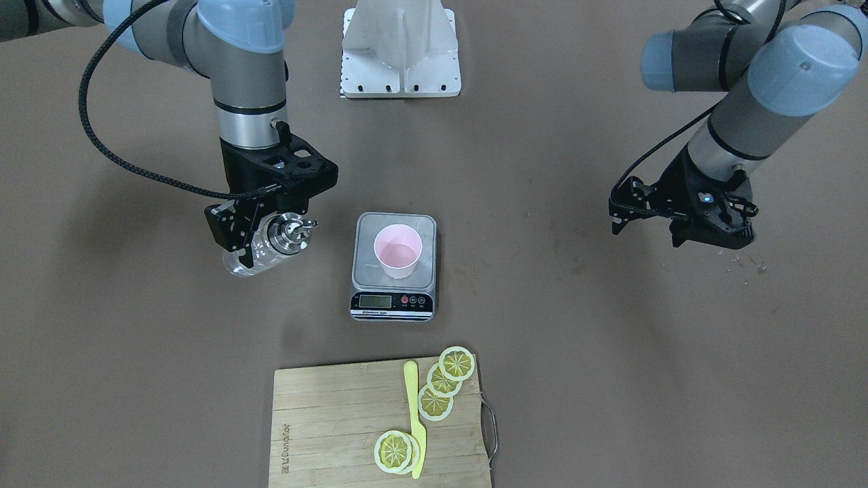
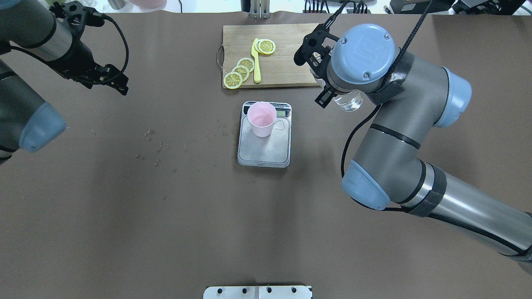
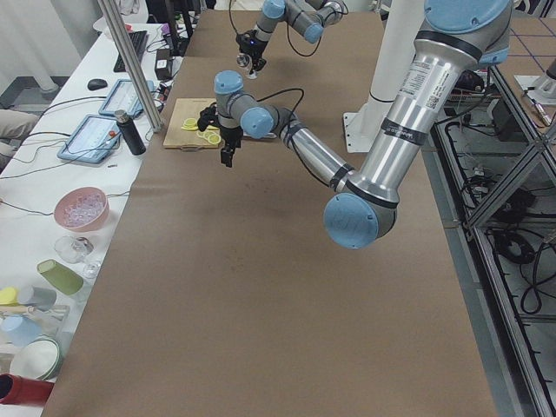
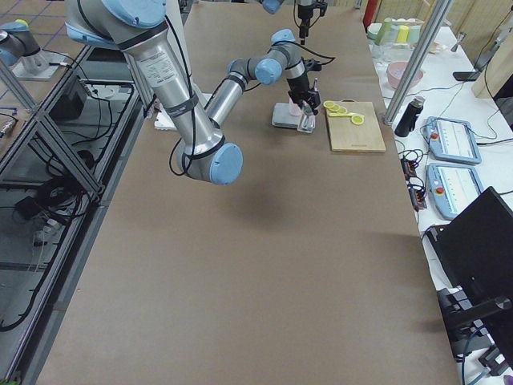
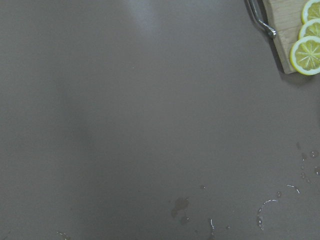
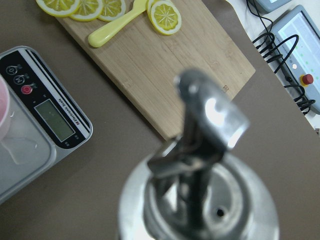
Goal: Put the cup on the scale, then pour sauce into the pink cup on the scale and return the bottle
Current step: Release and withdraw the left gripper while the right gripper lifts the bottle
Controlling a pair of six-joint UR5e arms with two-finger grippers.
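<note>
The pale pink cup (image 1: 398, 251) stands upright on the silver platform of the scale (image 1: 366, 274), toward its display end; both also show in the overhead view, the cup (image 2: 262, 118) and the scale (image 2: 266, 151). My right gripper (image 1: 258, 240) is shut on the clear glass bottle (image 1: 247, 261), held tilted above the table beside the scale and apart from the cup. The bottle's metal cap and spout (image 6: 210, 112) fill the right wrist view. My left gripper (image 1: 620, 207) is open and empty, far off on the other side of the scale.
A wooden cutting board (image 1: 325, 420) with lemon slices (image 1: 444, 383) and a yellow knife (image 1: 413, 413) lies beyond the scale. The white robot base plate (image 1: 400, 47) is at the near edge. Small droplets (image 2: 153, 137) dot the brown table.
</note>
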